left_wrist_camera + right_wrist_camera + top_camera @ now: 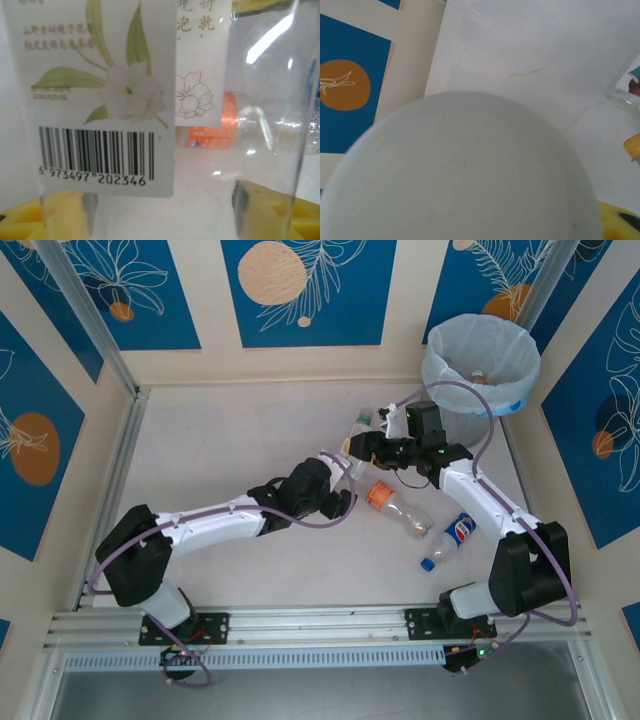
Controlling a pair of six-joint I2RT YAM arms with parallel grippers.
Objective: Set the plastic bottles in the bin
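Clear plastic, the white-labelled bottle (pixel 100 100) with its flower print and barcode is clamped between the yellow fingers (pixel 265 215) of the left claw (pixel 155 220). Further back, the right claw (pixel 368 445) sits against a green-capped bottle (pixel 358 426) near the bin (pixel 500 390), but I cannot tell whether it has closed. An orange-labelled bottle (pixel 395 508) and a blue-labelled bottle (pixel 452 537) lie on the tabletop (pixel 230 440) beside the right arm.
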